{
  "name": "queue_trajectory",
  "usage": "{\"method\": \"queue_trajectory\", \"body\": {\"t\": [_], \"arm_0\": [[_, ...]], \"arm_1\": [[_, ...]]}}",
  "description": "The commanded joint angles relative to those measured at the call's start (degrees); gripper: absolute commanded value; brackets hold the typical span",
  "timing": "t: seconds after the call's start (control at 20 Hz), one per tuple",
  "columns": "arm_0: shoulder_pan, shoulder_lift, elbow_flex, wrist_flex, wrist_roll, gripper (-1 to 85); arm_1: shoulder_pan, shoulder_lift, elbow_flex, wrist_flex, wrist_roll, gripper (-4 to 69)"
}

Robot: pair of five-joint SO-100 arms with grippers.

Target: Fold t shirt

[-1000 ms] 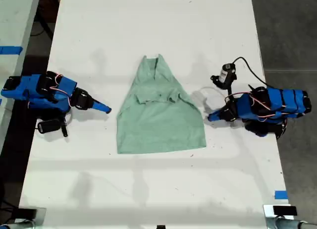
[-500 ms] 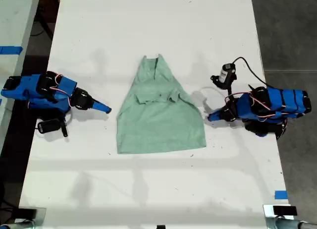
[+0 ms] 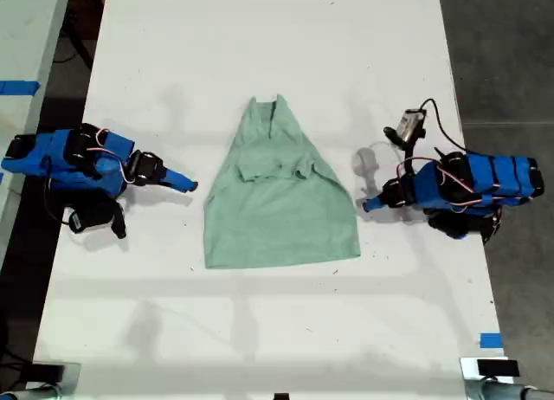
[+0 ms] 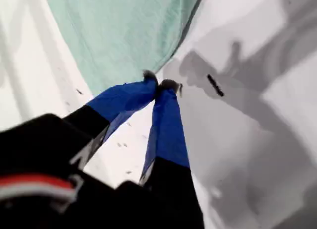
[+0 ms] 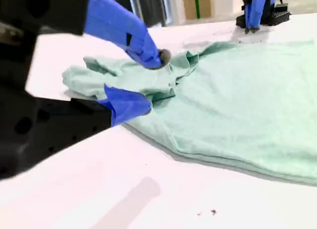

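Exterior view: the t shirt (image 3: 277,196) lies flat mid-table (image 3: 260,36), collar away from the camera; my arms lie low on either side of it.

First wrist view: my first gripper (image 4: 161,85), tips pinched together, empty, by the shirt's edge; its body blocks the foreground.

Second wrist view: my second gripper (image 5: 151,80) gapes before the crumpled collar end.

First wrist view blurred by motion; t shirt (image 4: 124,35) runs out of frame beyond my first gripper (image 4: 159,84), only one hem corner showing just past the fingertips; a small dark mark (image 4: 215,85) on the table (image 4: 277,140) beside the tips, too smeared to identify; second wrist view: shirt cut off on the far side of my second gripper (image 5: 148,80); gripper body a dark out-of-focus mass.
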Motion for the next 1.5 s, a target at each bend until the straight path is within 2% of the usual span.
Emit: {"method": "queue_trajectory", "body": {"t": [0.0,0.1,0.2,0.3,0.5,0.6,0.75,0.95,1.0,1.1,1.2,1.3,1.45], "arm_0": [[0.0,0.5,2.5,-1.1,-2.9,13.9],[-2.1,0.5,2.5,-2.2,-2.6,11.5],[-2.4,0.5,2.5,-0.1,-4.4,8.0],[-6.4,0.4,2.5,-0.1,-1.6,6.8],[-10.7,0.4,2.5,-0.1,0.5,6.2],[-9.8,0.4,2.5,-0.1,0.5,5.9],[-9.4,0.4,2.5,-0.1,0.5,5.3],[-9.1,0.4,2.5,-0.1,0.5,4.8],[-9.0,0.4,2.5,-0.1,0.6,4.7],[-9.0,0.4,2.5,-0.1,0.7,4.6],[-9.1,0.4,2.5,-0.1,0.9,4.6],[-9.1,0.4,2.5,-0.1,1.0,4.6],[-9.5,0.4,2.5,-0.1,1.1,4.6]], "arm_1": [[-1.5,0.9,3.4,-5.8,12.4,0.8],[3.3,0.9,2.5,-5.9,8.9,1.1],[3.1,0.1,-2.4,-1.2,10.1,10.9],[2.1,-6.2,-9.0,0.4,10.5,13.6],[2.4,-46.1,-27.0,-4.2,7.8,17.1],[4.1,-58.0,-30.8,-8.7,5.8,18.8],[5.9,-66.7,-29.4,-18.5,4.2,19.4],[4.3,-83.0,-32.0,-29.1,4.2,20.2],[3.9,-85.3,-33.0,-30.8,4.3,19.3],[3.5,-86.8,-33.7,-32.8,5.1,1.4],[3.6,-85.9,-34.3,-31.8,5.4,1.5],[4.7,-81.9,-35.2,-26.5,5.8,1.5],[6.8,-73.4,-40.4,-20.2,0.8,1.5]]}}
